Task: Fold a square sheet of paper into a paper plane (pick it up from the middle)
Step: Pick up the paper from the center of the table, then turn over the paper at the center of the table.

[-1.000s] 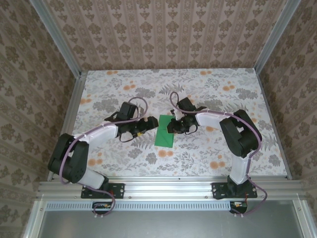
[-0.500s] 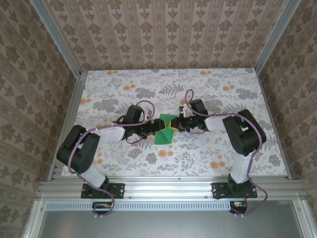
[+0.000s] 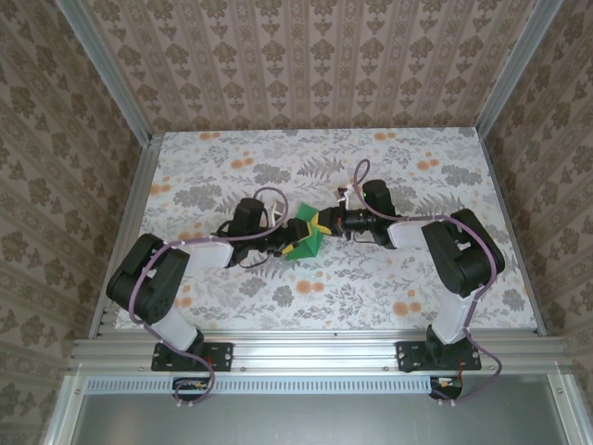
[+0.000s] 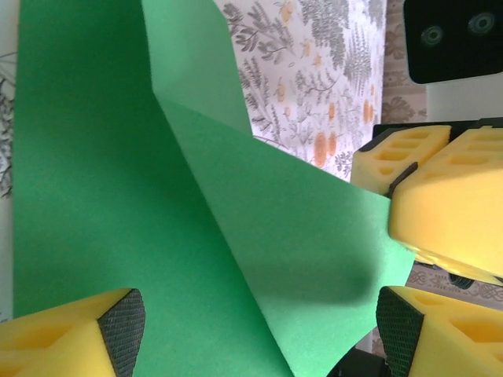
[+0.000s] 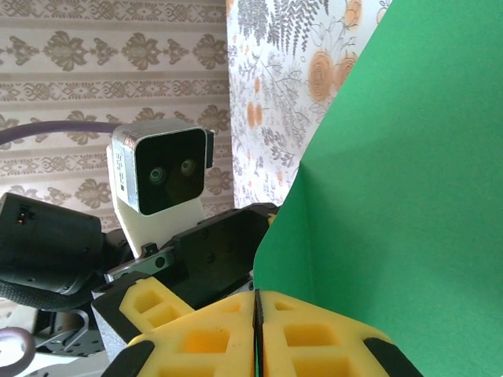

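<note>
The square sheet of paper (image 3: 308, 243) is bright green, creased and bent upward off the flowered table (image 3: 389, 278), a folded sheet rather than a paper plane. My right gripper (image 3: 322, 222) comes in from the right, and in the right wrist view its yellow fingers (image 5: 314, 338) press together on the sheet's edge (image 5: 409, 196). My left gripper (image 3: 295, 237) reaches from the left. In the left wrist view the left gripper (image 4: 263, 330) stands open, its pads wide apart on either side of the green sheet (image 4: 157, 220), with the right gripper's fingers (image 4: 448, 196) pinching the sheet's far corner.
Both arms meet at the middle of the table, fingertips almost touching. The left wrist camera housing (image 5: 161, 177) sits close in front of the right gripper. Patterned walls (image 3: 306, 56) and metal frame posts (image 3: 107, 74) enclose the table on three sides.
The sheet lay flat between the grippers; now the right gripper holds it raised and bent. The left gripper has closed in on the right one, and the left jaws have narrowed a little.
</note>
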Controlling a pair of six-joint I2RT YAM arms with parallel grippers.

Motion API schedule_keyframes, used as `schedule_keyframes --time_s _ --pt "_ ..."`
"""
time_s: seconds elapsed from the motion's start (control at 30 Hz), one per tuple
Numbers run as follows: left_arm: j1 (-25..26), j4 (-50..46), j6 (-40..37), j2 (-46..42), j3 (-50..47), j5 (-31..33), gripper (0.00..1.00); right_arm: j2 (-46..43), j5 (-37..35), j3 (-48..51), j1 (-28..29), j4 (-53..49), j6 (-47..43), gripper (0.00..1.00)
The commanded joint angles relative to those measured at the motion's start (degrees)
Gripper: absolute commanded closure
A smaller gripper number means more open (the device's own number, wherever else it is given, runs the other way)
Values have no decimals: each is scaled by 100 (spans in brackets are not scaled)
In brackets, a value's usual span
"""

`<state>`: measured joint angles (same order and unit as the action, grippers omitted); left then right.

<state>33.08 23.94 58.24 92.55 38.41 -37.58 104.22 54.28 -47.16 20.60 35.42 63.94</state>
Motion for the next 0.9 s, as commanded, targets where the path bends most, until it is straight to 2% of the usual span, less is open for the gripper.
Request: schedule_keyframes --time_s 0.0,0.17,0.37,0.67,0.87 --pt "54 657 284 -58 -97 -106 20 -194 187 66 -24 389 335 89" --pt "91 983 353 -141 -119 -81 21 -244 264 100 -27 757 693 89" --pt "100 1011 326 -384 -139 -3 38 -254 267 171 -36 908 795 89" --pt "76 919 302 -666 -273 229 51 -192 197 240 -87 835 700 89" --pt "49 906 320 -725 -326 321 55 -169 172 281 -124 747 594 88"
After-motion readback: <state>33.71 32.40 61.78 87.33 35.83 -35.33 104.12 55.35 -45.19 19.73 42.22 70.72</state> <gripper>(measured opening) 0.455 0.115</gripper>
